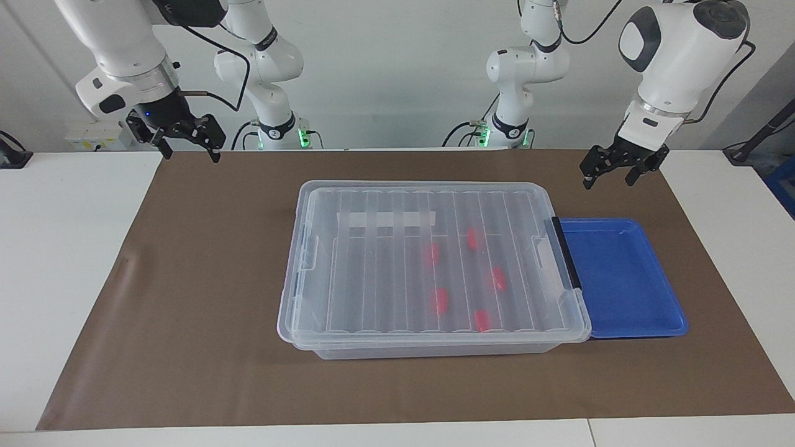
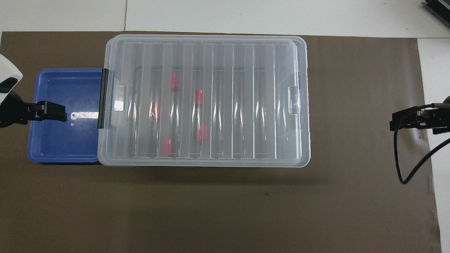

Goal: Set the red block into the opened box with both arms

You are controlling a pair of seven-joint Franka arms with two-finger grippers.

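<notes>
The box (image 1: 372, 273) lies in the middle of the brown mat with its ribbed clear lid (image 2: 246, 105) on. Several red blocks show through the lid, among them one (image 1: 431, 253) near the middle and one (image 2: 168, 146) at the robots' side. My left gripper (image 1: 607, 182) hangs open and empty in the air, over the outer rim of the blue tray (image 2: 52, 111). My right gripper (image 1: 190, 155) hangs open and empty, high over the mat's edge at the right arm's end (image 2: 400, 121). Neither gripper touches anything.
An empty shallow blue tray (image 1: 621, 279) sits against the box's black handle (image 1: 565, 251), toward the left arm's end. The brown mat (image 1: 186, 298) covers the white table; bare mat lies between the box and the right arm's end.
</notes>
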